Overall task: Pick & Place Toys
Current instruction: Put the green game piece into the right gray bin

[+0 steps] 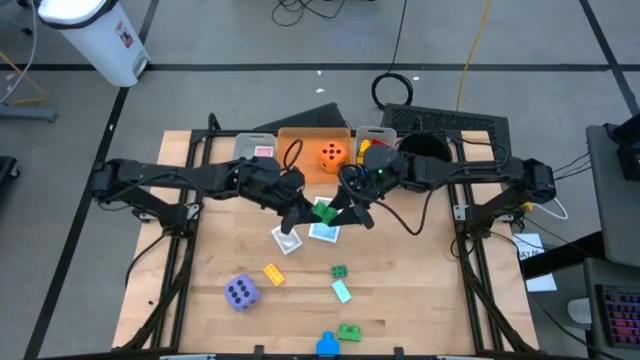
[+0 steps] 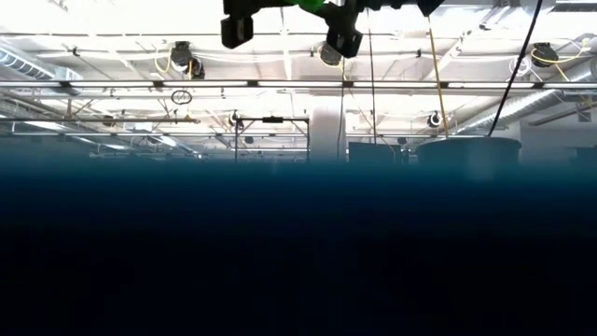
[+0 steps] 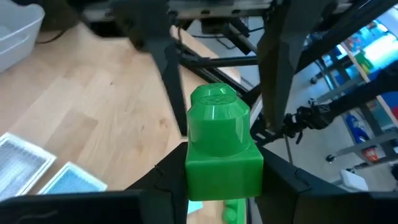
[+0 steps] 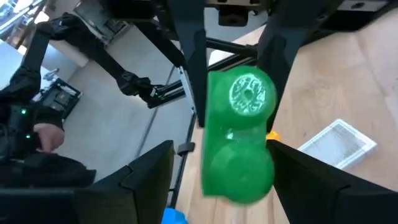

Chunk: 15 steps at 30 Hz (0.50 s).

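Both grippers meet above the table's middle at a green two-stud brick (image 1: 323, 211). My left gripper (image 1: 301, 213) comes from the table's left and is shut on the brick (image 3: 222, 155). My right gripper (image 1: 349, 212) comes from the right and is open. Its fingers (image 4: 152, 180) stand on either side of the same brick (image 4: 239, 140); I cannot tell whether they touch it. In the low view both grippers (image 2: 289, 23) are high above the table. An orange die (image 1: 333, 153) lies in the orange bin (image 1: 305, 140). A purple die (image 1: 241, 292) rests on the table near the front left. My left gripper pinches the green brick's lower block (image 3: 193, 180) between its two fingers, which come about level from the table's left. The brick is lifted clear of the table, and its studs (image 3: 217, 109) point away from the gripper toward the right arm.
Two picture cards (image 1: 287, 240) (image 1: 324, 233) lie under the grippers. A yellow brick (image 1: 273, 274), green bricks (image 1: 340, 271) (image 1: 348, 331), a pale green piece (image 1: 342, 291) and a blue brick (image 1: 326, 346) lie nearer the front. A grey bin (image 1: 257, 148) and a black bowl (image 1: 425, 147) stand at the back.
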Available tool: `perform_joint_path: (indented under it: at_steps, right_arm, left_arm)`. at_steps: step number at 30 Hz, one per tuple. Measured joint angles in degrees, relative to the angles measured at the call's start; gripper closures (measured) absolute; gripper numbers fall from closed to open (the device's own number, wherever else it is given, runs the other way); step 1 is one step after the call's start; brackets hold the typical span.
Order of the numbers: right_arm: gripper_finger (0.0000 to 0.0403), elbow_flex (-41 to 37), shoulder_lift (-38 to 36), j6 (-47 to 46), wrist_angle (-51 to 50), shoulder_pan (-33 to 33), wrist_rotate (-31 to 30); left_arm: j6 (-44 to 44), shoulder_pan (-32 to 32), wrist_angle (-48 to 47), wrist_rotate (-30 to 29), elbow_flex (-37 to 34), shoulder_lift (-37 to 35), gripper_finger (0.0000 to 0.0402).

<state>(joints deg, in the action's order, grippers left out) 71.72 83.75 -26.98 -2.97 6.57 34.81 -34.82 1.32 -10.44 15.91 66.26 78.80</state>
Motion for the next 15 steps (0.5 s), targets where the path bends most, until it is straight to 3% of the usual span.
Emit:
perform_joint_path:
  at_steps: [8,15]
  right_arm:
    - [0.0161,0.0,0.0,-1.9,0.9,0.0,0.0]
    - [0.0161,0.0,0.0,-3.8,0.6,0.0,3.0]
  left_arm:
    - [1.9,-0.4,-0.4,0.8,3.4,3.7,0.0252]
    - [3.7,-0.4,-0.3,0.8,4.7,4.1,0.0268]
